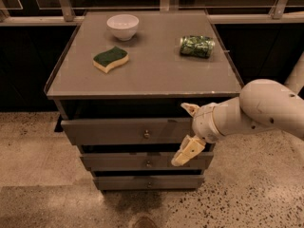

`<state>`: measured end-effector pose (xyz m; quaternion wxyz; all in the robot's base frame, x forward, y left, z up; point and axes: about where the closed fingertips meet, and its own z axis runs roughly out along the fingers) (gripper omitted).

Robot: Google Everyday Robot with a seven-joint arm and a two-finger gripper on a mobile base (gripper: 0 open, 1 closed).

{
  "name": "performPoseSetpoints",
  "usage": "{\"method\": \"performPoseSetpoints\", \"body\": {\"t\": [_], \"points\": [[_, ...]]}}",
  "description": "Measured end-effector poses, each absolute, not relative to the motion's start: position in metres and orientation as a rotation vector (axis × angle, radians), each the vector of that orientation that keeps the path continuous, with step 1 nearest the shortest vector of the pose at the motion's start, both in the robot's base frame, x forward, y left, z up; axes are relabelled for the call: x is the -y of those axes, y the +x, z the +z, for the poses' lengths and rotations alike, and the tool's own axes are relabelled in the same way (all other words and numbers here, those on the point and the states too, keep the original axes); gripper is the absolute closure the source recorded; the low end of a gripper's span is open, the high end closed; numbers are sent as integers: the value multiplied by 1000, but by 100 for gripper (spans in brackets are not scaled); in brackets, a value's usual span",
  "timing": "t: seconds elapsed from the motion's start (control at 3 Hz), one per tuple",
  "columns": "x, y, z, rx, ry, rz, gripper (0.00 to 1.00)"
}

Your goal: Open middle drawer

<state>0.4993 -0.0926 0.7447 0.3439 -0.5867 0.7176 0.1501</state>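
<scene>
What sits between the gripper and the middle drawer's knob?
Nothing loose. In the camera view the open gripper hangs up and right of the knob of the middle drawer, with only bare grey front between them.
</scene>
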Motion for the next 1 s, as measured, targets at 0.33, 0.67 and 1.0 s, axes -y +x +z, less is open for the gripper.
{"method": "performPoseSetpoints", "body": {"t": [0.33,0.67,1.0], "points": [[88,480,728,-1869,-1437,410,0],[92,457,678,-1898,-1284,435,0],[98,445,620,-1974,-1160,442,19]]}}
